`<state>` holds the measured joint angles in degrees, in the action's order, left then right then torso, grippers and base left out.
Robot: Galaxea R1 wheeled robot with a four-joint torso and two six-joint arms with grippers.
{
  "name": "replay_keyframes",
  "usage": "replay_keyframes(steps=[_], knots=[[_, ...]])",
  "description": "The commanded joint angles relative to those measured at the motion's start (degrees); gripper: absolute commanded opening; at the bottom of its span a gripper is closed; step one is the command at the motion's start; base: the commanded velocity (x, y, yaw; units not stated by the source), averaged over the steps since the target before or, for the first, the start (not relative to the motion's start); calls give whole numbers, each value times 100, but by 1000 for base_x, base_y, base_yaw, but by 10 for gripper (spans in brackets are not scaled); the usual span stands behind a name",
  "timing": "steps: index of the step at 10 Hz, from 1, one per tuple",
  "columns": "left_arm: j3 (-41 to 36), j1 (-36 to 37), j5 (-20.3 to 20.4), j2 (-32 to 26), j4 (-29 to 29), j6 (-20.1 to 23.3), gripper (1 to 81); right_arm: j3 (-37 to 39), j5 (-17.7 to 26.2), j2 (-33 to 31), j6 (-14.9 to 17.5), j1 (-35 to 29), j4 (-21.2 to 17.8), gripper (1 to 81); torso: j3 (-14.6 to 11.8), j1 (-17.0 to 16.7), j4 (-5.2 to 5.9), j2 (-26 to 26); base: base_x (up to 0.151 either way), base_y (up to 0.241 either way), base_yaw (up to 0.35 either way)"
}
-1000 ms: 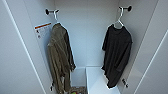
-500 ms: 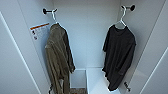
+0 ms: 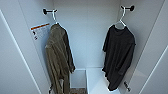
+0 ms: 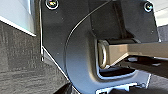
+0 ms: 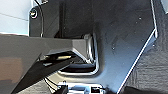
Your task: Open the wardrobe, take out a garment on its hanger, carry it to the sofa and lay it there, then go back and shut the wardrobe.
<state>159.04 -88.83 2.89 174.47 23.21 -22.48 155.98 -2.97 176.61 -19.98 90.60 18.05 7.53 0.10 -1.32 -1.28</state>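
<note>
An olive-brown jacket [image 3: 58,58] hangs at nine o'clock on a white hanger [image 3: 54,17]; a warning sticker [image 3: 40,31] sits beside it.

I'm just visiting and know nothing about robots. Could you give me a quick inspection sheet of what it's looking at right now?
Surface: white wardrobe standing open, with a white ledge low inside.
Job's things: black T-shirt on a white hanger, hooked on the right black peg.
Clutter: olive jacket hanging from the left peg; orange-and-white label on the left inner wall.
Pincers: fingers not made out in the wrist views.
Cables: thin wire across the left wrist's dark plate.
Surroundings: dark carpet under the arms.
</note>
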Motion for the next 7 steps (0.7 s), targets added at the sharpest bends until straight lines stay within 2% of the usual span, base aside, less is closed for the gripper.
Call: replay_keyframes(steps=[1,3,4,6,7], knots=[[22,159,-588,-105,-598,-231,811,-16,350,18,20,-221,58,811,0,0,0,0,0,0,0],[-13,194,-544,-175,-616,-108,811,-16,359,18,12,-213,58,811,0,0,0,0,0,0,0],[22,248,-614,-79,-713,323,811,-33,359,18,3,-205,49,811,0,0,0,0,0,0,0],[-4,265,-676,-52,-1510,1576,811,-34,359,44,12,-169,50,811,0,0,0,0,0,0,0],[12,274,-675,-17,-1653,1703,811,-34,359,35,20,-169,58,811,0,0,0,0,0,0,0]])
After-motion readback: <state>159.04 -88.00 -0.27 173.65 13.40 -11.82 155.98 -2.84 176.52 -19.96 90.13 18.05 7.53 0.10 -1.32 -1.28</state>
